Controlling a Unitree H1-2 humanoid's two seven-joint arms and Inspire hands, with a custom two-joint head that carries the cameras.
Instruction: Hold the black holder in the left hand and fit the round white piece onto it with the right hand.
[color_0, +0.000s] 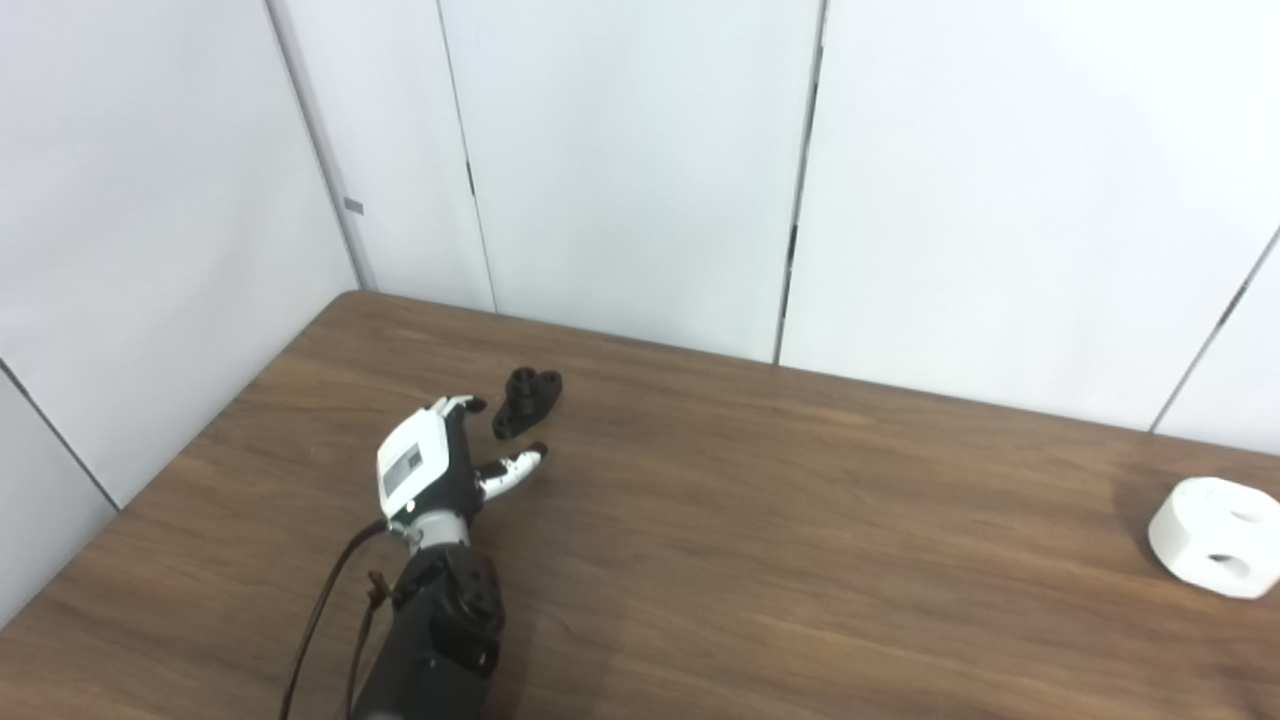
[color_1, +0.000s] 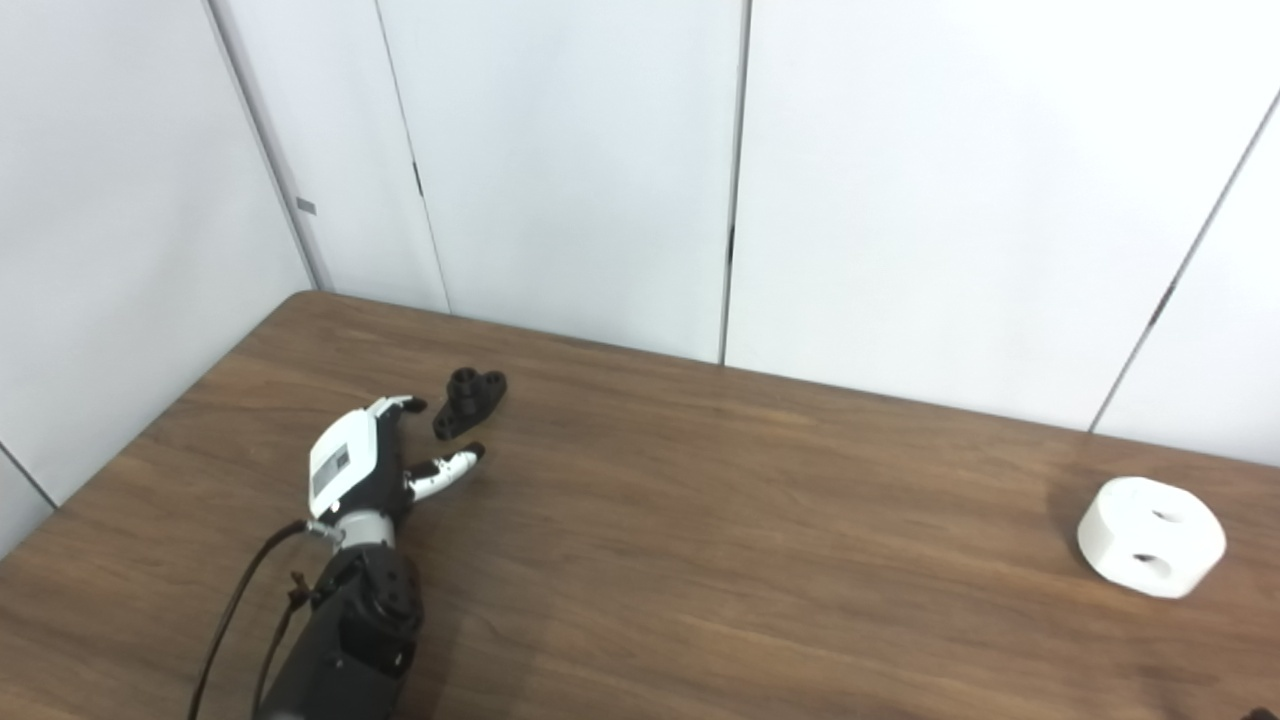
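One black holder (color_0: 526, 401), one round white piece (color_0: 1215, 537), one hand (color_0: 428, 468).

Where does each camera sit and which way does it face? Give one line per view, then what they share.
Left eye view: on the head, looking down across the table toward the wall; shows the left hand and its arm.
Right eye view: beside it, same aim, scene shifted left; same arm shows.
Shared: black holder just beyond the open left hand, round white piece far right. Right hand unseen.
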